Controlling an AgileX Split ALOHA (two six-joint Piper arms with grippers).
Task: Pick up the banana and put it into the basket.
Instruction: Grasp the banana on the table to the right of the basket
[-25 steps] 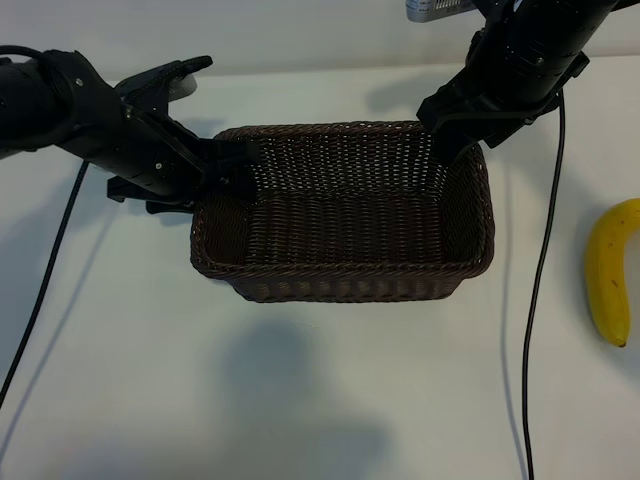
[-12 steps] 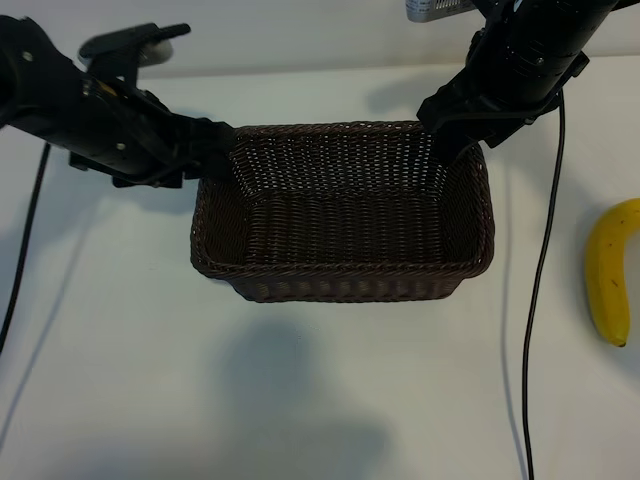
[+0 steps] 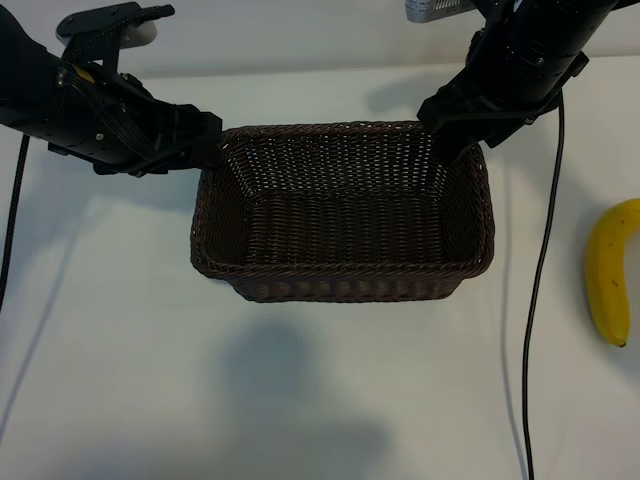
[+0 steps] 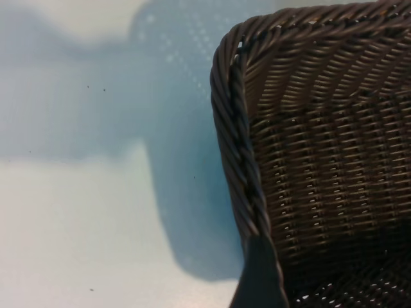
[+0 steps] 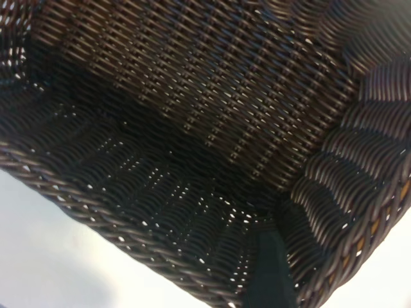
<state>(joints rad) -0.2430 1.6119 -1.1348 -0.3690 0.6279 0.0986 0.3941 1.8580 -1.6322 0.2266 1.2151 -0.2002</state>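
Observation:
The dark brown wicker basket [image 3: 340,272] stands mid-table with nothing in it. The yellow banana [image 3: 608,275] lies on the table at the far right, well apart from the basket and from both arms. My left gripper [image 3: 213,150] is at the basket's far left corner and open; in the left wrist view one of its fingers [image 4: 260,276] rests at the braided rim [image 4: 231,128]. My right gripper [image 3: 450,150] is at the far right corner, open, with one finger [image 5: 270,269] above the basket's corner [image 5: 192,96]. The second finger of each gripper is hidden.
Black cables [image 3: 12,230] hang down from the left arm and the right arm [image 3: 540,270]; the right one runs between basket and banana. White tabletop [image 3: 300,400] lies in front of the basket.
My left arm has drawn back from beside the basket's left wall to its far left corner. The right arm, basket and banana have not moved.

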